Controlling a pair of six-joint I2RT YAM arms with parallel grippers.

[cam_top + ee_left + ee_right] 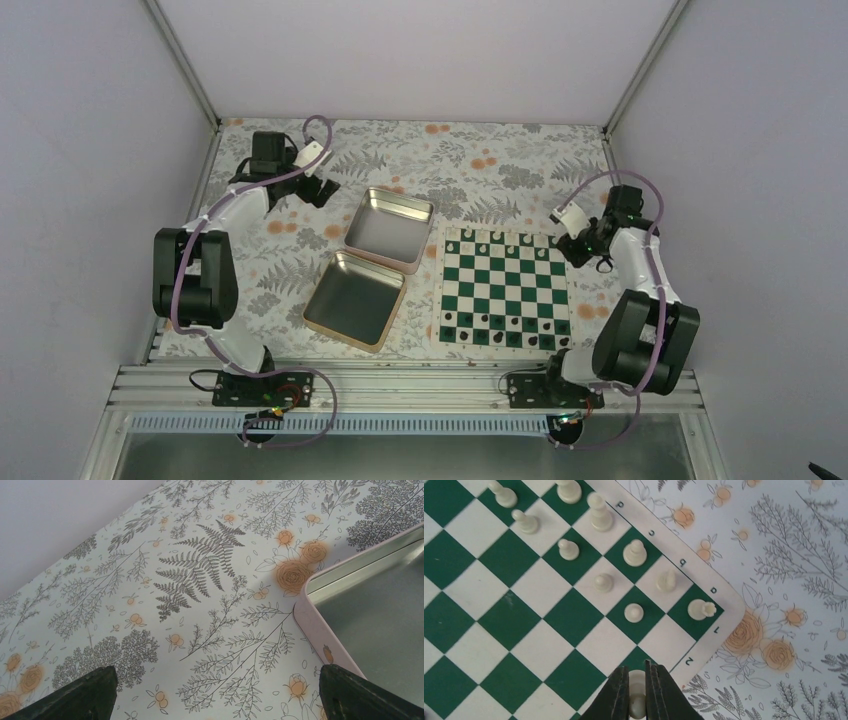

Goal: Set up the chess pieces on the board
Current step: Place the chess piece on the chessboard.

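Note:
The green and white board (505, 290) lies right of centre, but on the left in the right wrist view (524, 625). Several cream-white pieces (634, 552) stand on its far rows near the corner, a rook (700, 609) on the corner square. Dark pieces (500, 338) line the near row. My right gripper (637, 680) is shut on a cream-white pawn (637, 700) held over a green square near the board's edge; it sits at the board's far right corner (583, 243). My left gripper (215, 690) is open and empty over the tablecloth, beside the tin (370, 615).
A silver hinged tin (375, 265) lies open left of the board, both halves empty. The left arm (290, 170) is at the far left of the table. Flowered tablecloth (480, 160) covers the table; walls close three sides.

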